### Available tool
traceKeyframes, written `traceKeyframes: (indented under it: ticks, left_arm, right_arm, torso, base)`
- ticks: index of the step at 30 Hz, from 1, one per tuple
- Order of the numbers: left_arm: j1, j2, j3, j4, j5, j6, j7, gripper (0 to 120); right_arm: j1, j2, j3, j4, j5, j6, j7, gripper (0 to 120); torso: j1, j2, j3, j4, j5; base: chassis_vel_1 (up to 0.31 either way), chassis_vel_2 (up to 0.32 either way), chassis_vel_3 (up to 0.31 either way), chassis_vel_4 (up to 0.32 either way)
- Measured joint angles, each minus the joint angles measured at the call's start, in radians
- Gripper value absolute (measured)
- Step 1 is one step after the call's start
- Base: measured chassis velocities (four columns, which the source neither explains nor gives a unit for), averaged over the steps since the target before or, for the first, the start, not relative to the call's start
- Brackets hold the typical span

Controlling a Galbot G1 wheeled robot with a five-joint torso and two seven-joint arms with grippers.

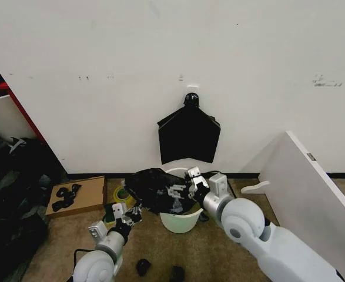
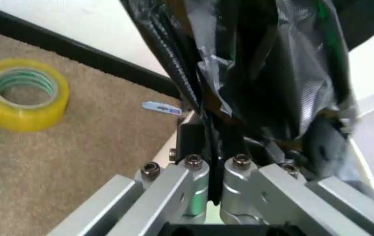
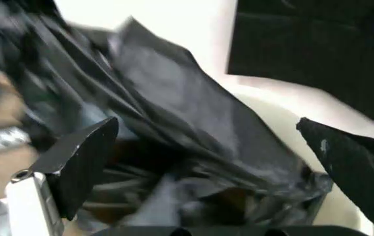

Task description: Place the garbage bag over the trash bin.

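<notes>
Currently the bag is seen just below the middle of the head view, bunched over the left part of the bin's rim and not yet spread around it. One edge is pinched by the left gripper, its jaws pressed together on the plastic in the left wrist view. The right gripper is held at the bag above the bin mouth, jaws spread with plastic lying between them. The opening step is judged to be in hand; next, the bag mouth would have to be pulled apart and drawn down over the rim. A tape roll lies on the floor nearby.
</notes>
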Motion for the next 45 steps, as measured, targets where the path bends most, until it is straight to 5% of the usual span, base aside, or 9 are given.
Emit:
traceKeyframes:
  ticks: [12,30,34,37,45]
  left_arm:
    - [-0.035,0.004,0.018,0.038,-0.001,-0.003,0.005,0]
    - [-0.055,-0.004,0.04,0.049,0.01,0.002,0.006,0]
    - [-0.064,-0.004,0.044,0.059,0.021,0.002,0.008,0]
    - [-0.071,-0.003,0.047,0.066,0.023,0.002,0.009,0]
    - [-0.1,-0.008,0.057,0.09,0.025,0.009,0.011,0]
  right_arm:
    - [0.048,0.002,-0.12,-0.175,-0.479,0.147,-0.151,77]
    - [0.122,0.019,-0.192,-0.27,-0.526,0.149,-0.209,18]
    - [0.125,0.014,-0.189,-0.259,-0.481,0.166,-0.215,1]
    - [0.128,0.012,-0.177,-0.238,-0.396,0.152,-0.214,0]
    - [0.216,0.037,-0.124,-0.198,0.07,-0.017,-0.068,0]
  torso:
    - [0.0,0.0,0.0,-0.0001,-0.0001]
    - [0.0,0.0,0.0,0.0001,0.0]
    - [0.0,0.0,0.0,0.0002,0.0]
    - [0.0,0.0,0.0,0.0,0.0]
    - [0.0,0.0,0.0,0.0002,-0.0001]
  base:
    - [0.0,0.0,0.0,0.0]
    - [0.0,0.0,0.0,0.0]
    - [0.0,0.0,0.0,0.0]
    - [0.0,0.0,0.0,0.0]
    - [0.0,0.0,0.0,0.0]
